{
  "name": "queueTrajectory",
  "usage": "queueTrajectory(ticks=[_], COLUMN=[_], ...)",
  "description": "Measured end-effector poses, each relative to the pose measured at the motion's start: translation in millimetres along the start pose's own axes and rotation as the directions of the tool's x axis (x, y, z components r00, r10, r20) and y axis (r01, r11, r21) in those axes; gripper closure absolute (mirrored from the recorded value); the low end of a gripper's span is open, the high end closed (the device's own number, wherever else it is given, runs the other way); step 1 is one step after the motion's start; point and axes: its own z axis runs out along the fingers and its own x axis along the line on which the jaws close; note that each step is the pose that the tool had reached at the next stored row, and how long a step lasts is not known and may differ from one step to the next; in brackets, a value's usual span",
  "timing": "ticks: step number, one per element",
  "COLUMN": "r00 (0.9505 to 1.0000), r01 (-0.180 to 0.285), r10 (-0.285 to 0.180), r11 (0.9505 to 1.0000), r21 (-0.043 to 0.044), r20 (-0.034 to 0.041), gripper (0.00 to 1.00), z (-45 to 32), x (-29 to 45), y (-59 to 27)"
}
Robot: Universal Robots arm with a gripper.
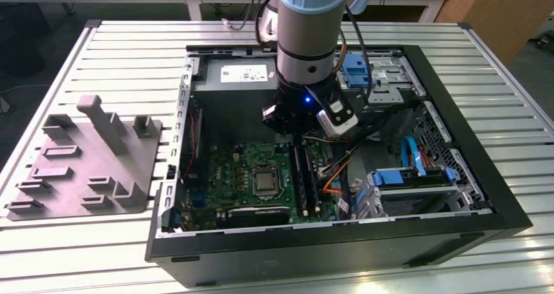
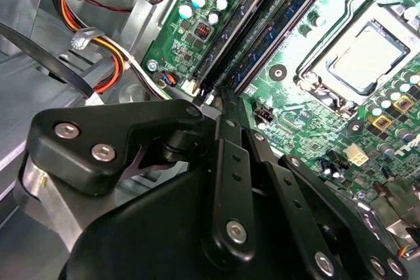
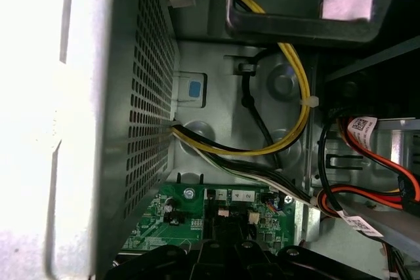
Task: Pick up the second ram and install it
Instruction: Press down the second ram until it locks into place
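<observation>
Gripper (image 1: 299,133) work is centred inside the open computer case (image 1: 484,196), the arm reaching straight down so that its tip meets the far end of the black memory slots (image 1: 301,177) on the motherboard (image 1: 233,174). In the second wrist view the black linkages of the gripper (image 2: 220,106) converge to a narrow point right at the end of the slots (image 2: 262,37), beside the socket with its metal cover (image 2: 357,57). Jaws appear drawn close together there, yet whether they pinch anything I cannot tell. The second ram (image 1: 309,180) seems to be the long dark stick lying along the slot line, at about 6 o'clock from the gripper in the exterior view; whether it is fully seated is unclear. Such a vertical approach suits pressing a thin stick down into a slot. On the slatted surface (image 1: 104,255), at 9 o'clock from the case, stands the grey fixture (image 1: 87,171), almost touching it, its posts bare. Yellow and orange cables (image 3: 289,116) run along the case wall.
</observation>
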Motion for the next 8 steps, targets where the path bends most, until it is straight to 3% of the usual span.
queueTrajectory(ticks=[8], r00=[1.0], r01=[0.0], r10=[0.0], r11=[1.0], r21=[-0.0001], r20=[0.0006], gripper=[0.9], z=[0.7], x=[0.1], y=[0.0])
